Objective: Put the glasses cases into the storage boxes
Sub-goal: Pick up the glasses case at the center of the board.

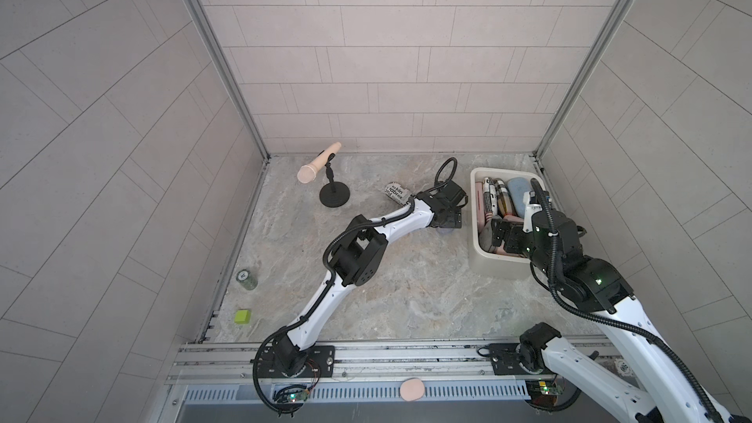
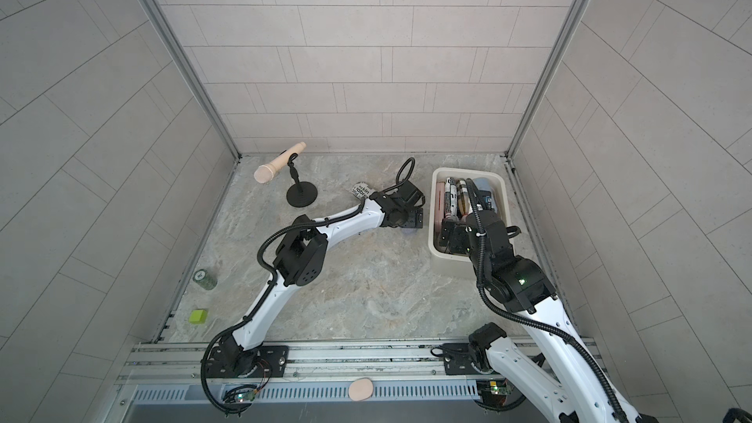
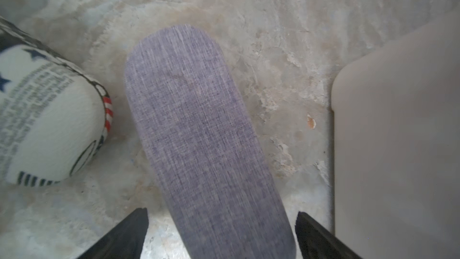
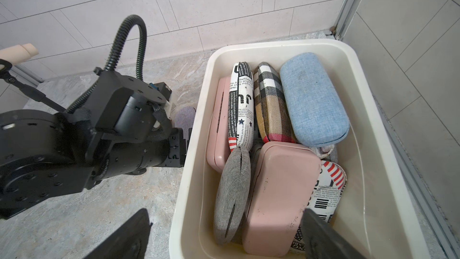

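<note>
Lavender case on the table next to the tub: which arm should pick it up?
Left. The left gripper is open with its jaws either side of the lavender case; the right gripper hangs open and empty over the tub.

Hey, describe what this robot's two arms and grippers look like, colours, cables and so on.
The left arm and right arm have smooth white links between boxy black joints. Ribbed black conduit runs along each. A small green light glows on a black joint. The left gripper and right gripper each end in two dark wedge-shaped fingers.
</note>
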Available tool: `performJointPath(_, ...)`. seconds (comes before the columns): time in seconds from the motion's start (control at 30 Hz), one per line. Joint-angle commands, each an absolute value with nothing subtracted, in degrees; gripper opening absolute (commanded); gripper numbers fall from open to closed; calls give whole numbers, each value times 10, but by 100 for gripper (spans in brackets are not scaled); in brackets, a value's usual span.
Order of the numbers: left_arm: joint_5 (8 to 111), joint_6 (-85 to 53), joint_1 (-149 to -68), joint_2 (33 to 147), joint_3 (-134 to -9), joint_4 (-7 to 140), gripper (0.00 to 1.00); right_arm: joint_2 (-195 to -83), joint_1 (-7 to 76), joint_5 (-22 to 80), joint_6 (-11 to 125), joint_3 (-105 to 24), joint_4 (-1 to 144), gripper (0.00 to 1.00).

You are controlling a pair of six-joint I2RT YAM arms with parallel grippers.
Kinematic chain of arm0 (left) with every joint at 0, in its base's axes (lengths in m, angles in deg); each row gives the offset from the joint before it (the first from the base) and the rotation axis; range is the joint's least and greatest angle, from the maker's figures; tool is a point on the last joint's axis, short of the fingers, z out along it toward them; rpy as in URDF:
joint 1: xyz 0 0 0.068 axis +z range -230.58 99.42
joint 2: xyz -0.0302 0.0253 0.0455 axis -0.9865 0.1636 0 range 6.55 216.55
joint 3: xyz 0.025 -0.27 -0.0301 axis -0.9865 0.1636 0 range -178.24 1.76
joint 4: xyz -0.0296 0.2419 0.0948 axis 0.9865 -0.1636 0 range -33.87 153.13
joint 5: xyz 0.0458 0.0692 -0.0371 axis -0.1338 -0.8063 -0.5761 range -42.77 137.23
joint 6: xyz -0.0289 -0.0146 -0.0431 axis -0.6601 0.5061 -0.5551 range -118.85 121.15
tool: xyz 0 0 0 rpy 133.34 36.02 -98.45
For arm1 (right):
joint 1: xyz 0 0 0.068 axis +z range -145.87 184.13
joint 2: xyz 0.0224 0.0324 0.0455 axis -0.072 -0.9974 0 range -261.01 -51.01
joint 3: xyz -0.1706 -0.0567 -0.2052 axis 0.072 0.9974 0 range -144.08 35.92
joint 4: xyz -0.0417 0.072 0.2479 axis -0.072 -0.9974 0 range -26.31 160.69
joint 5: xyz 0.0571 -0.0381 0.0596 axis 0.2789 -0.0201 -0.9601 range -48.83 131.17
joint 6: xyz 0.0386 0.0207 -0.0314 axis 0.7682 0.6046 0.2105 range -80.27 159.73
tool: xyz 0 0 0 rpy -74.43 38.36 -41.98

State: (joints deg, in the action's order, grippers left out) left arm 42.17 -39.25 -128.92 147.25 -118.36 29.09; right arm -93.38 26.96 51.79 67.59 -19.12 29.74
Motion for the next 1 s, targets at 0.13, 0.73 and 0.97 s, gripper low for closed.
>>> performJointPath(0.13, 437, -387, -1273, 1488, -1191, 279, 80, -926, 268, 513, 675, -189, 296, 94)
performJointPath(0.73, 499, -225, -1270, 1209, -971, 328, 56, -916, 268, 529, 697, -183, 298, 91)
performJointPath(0.97, 548, -179, -1266, 1042, -803, 432, 56, -930, 268, 474, 713, -180, 350, 82)
